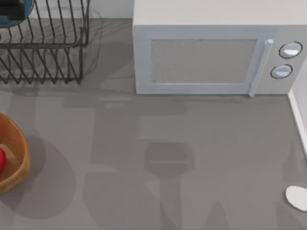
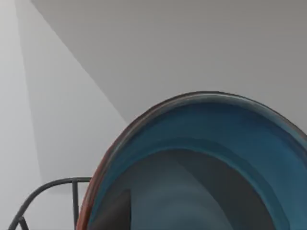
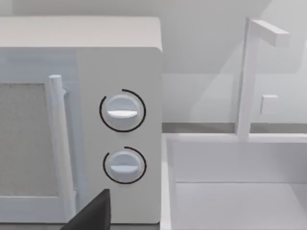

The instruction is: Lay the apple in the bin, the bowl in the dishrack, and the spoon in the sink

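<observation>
The teal-blue bowl (image 1: 28, 8) is at the far left corner, over the black wire dishrack (image 1: 48, 48). My left gripper (image 1: 12, 10) shows as a dark block on the bowl and is shut on it. In the left wrist view the bowl (image 2: 206, 129) is close up and tilted, with a rack wire (image 2: 53, 184) beside it. The red apple (image 1: 1, 159) lies inside the wooden bin (image 1: 19, 153) at the left edge. The white spoon (image 1: 297, 197) lies on the counter at the near right. A dark part of my right gripper (image 3: 93, 213) shows in front of the microwave.
A white microwave (image 1: 211, 57) stands at the back centre, its knobs (image 3: 122, 112) in the right wrist view. The sink's rim (image 1: 298, 120) runs along the right edge, and a white faucet (image 3: 247, 72) rises behind the basin. Grey counter lies between bin and spoon.
</observation>
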